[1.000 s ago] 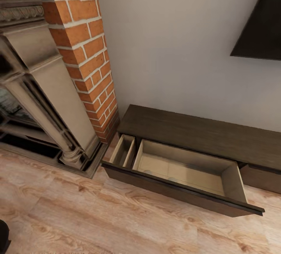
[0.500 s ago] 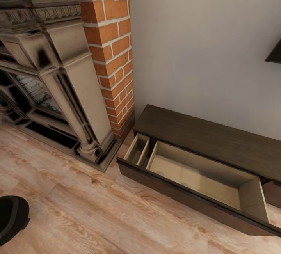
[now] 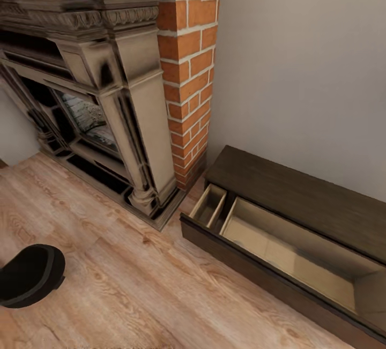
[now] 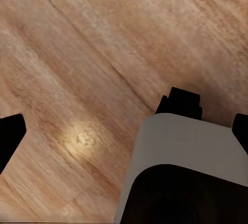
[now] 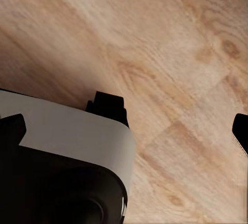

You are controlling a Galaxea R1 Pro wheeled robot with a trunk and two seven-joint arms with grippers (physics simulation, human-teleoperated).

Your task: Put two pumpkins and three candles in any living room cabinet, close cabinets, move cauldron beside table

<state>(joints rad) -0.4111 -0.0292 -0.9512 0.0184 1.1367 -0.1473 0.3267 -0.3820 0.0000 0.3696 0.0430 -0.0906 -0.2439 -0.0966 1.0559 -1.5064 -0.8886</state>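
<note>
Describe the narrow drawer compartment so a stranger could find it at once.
Start at the brick column beside the fireplace. At its foot stands the dark cabinet, its drawer pulled open over the wood floor. The narrow compartment is the slim pale slot nearest the bricks, split by a divider from the wide compartment beside it.

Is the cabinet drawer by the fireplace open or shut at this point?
Open. The cabinet has its drawer pulled out over the wood floor, its pale inside showing. What shows of the inside looks bare; the far end is cut off.
</note>
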